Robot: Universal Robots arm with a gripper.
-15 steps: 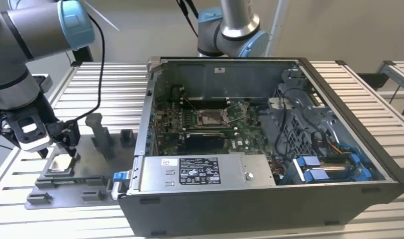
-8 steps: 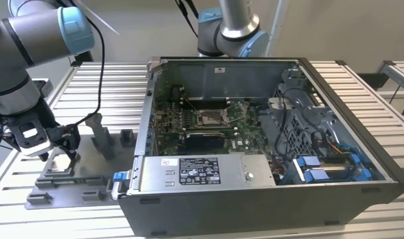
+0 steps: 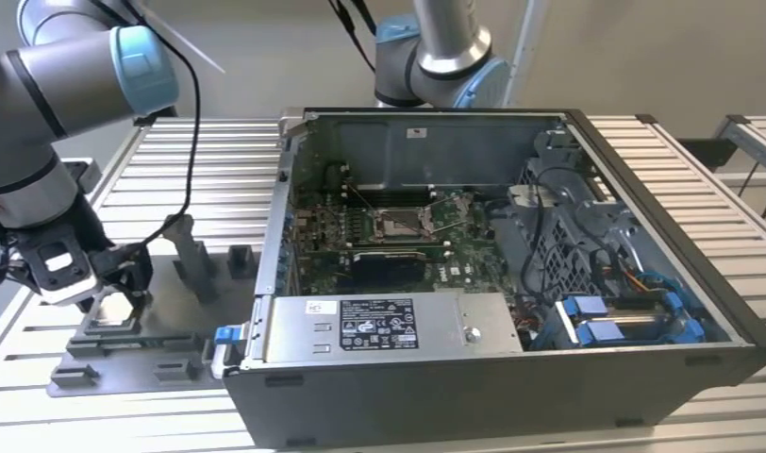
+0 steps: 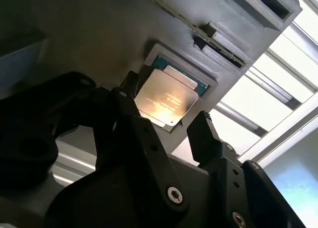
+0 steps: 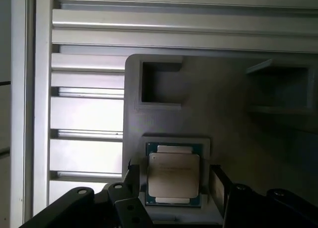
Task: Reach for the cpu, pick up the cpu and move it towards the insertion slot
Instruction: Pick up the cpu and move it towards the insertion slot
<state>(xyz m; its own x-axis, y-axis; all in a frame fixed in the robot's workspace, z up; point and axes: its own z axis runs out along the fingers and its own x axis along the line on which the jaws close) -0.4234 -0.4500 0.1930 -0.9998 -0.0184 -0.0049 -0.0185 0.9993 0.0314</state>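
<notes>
End effector [image 5: 174,178], open and holding nothing, straddles the chip [image 5: 174,172] seated in the grey fixture [image 5: 218,123]; the socket [image 3: 402,224] lies well apart, toward 2 o'clock in the exterior view.

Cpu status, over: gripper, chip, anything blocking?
Gripper open, jaws either side of the cpu. Cpu lying in the grey fixture recess, not lifted. Nothing between jaws and cpu.
</notes>
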